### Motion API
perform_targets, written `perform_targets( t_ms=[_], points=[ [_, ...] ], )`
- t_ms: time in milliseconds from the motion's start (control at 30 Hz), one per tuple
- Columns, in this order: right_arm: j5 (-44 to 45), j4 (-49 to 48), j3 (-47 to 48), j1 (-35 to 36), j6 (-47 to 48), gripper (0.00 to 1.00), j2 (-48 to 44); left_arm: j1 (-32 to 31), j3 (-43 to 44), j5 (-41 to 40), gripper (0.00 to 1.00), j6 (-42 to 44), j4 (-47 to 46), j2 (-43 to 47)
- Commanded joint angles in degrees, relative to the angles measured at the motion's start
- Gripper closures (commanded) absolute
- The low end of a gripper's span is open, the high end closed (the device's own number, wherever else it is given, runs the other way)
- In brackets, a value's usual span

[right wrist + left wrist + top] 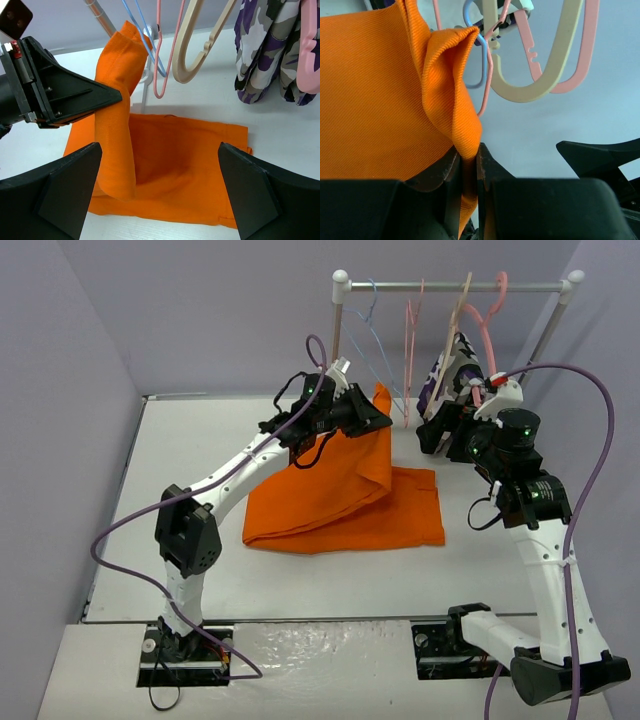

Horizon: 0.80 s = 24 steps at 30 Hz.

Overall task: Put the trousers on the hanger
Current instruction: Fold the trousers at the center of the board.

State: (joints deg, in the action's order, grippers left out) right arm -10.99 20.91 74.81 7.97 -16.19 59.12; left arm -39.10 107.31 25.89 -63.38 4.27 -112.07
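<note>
The left fingers [492,167] are clamping a bunched fold of the trousers [340,505] and holding that end up off the desk [190,440], while the rest of the orange cloth is lying flat below. The raised fold is sitting just beside the hanger [485,62], the thin light-blue one hanging from the rail [450,285]. A pink hanger [158,50] and the beige hanger [520,94] are crowding in next to it. The right fingers [65,175] are standing wide apart, gripping nothing, above the flat part of the cloth.

The step in hand appears to be feeding the lifted end through the blue frame. Doing it well probably means aiming the fold into the blue triangle alone and avoiding the pink hanger close beside it. Going slowly should stop the light wire swinging away. The free arm could steady the frame or catch the cloth on the far side. The pinch looks narrow, so a snag could pull the fold loose.
</note>
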Motion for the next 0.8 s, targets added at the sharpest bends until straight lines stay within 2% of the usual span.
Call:
perform_targets(
  t_ms=[0, 433, 600, 767],
  points=[
    [1.47, -2.98, 1.64, 0.06, 0.66, 0.0, -1.2, -2.36, 4.34, 1.58, 1.0, 0.38, -4.75, 4.13],
    [2.87, -2.8, -2.75, 0.12, -0.01, 0.0, -3.04, -5.2, 5.01, 4.61, 1.0, 0.77, -10.33, -4.14],
    [3.61, -2.8, -4.42, 0.03, -0.26, 0.0, -3.93, -6.8, 2.47, 1.45, 1.0, 0.54, -18.61, -8.65],
    [4.43, -2.42, -5.81, 0.03, -0.51, 0.0, -4.79, -8.88, 3.21, 1.96, 0.97, 0.34, -22.14, -13.35]
  ],
)
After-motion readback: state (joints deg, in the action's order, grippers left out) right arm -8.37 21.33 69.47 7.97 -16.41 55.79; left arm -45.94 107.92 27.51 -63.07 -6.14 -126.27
